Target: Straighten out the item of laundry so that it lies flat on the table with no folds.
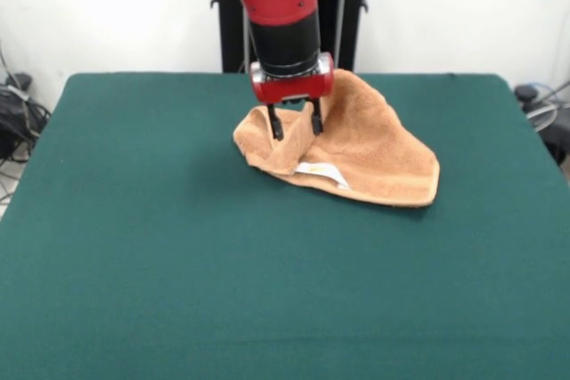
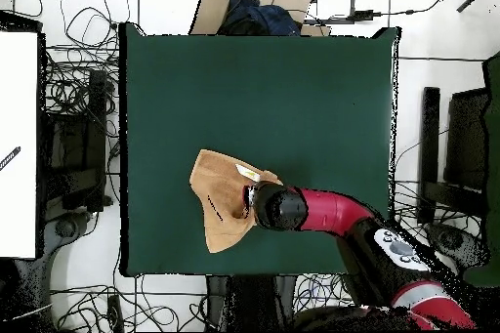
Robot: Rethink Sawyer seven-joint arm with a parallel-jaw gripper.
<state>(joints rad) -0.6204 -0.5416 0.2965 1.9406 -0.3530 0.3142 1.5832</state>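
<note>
Here, the end effector [image 1: 293, 124] is seen lowered onto the towel [image 1: 374, 153], its two dark fingers [image 1: 276, 122] standing a little apart with a raised ridge of cloth pinched between them. In the front view the towel lies crumpled on the green bench [image 1: 134, 246], toward twelve o'clock of the bench's centre, just in front of the pedestal. A folded flap runs toward seven o'clock, where a white label [image 1: 322, 172] is shown. In the overhead view the towel [image 2: 220, 202] is found toward six o'clock, near the bench [image 2: 293, 85] edge, partly covered by the arm [image 2: 332, 212].
</note>
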